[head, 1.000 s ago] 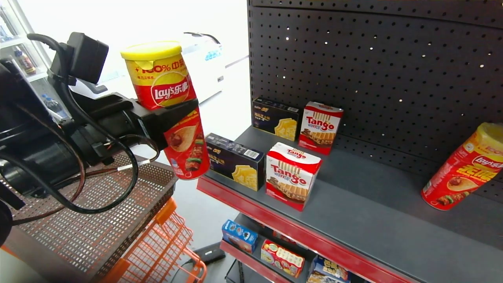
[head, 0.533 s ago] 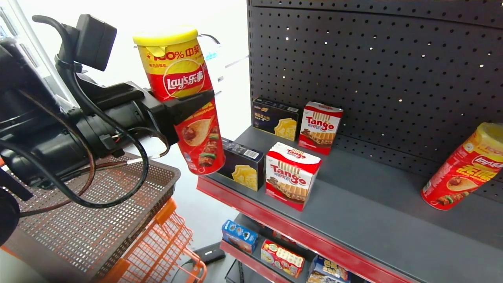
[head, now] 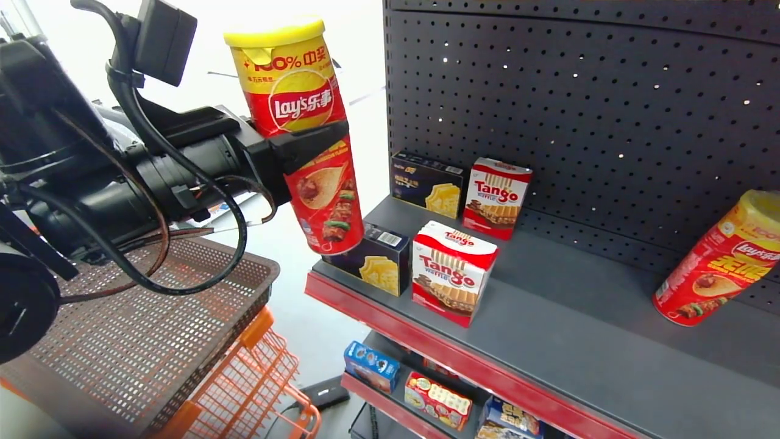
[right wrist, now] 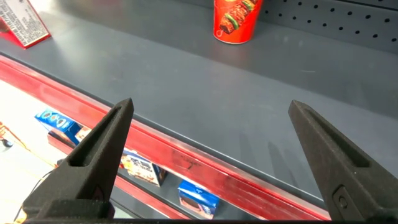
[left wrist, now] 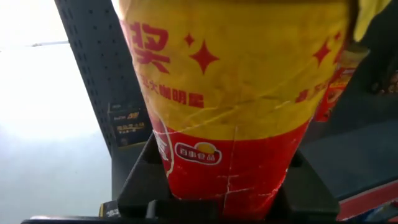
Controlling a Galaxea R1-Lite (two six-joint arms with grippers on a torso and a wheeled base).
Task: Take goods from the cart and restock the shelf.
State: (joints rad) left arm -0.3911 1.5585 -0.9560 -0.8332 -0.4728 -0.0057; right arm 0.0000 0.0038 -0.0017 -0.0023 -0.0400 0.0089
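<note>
One crisp canister (head: 289,79), yellow-lidded, its red and yellow label picturing a crisp and a skewer, sits tilted in our left pincer (head: 308,141), gripped at mid-height, in the air between the cart's mesh basket (head: 152,341) and the shelf (head: 579,323). On the shelf we see dark boxes (head: 426,183), red-and-white wafer boxes (head: 454,274), then a second canister (head: 719,262) standing in front of the pegboard (head: 579,110). Our right pincer (right wrist: 211,155) gapes wide above the shelf's front edge.

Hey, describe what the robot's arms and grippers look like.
The left arm is a matte black cylinder with looping black cables and a boxy black module mounted on it. The left gripper has flat black fingers; the right gripper has two tapered black fingers.
</note>
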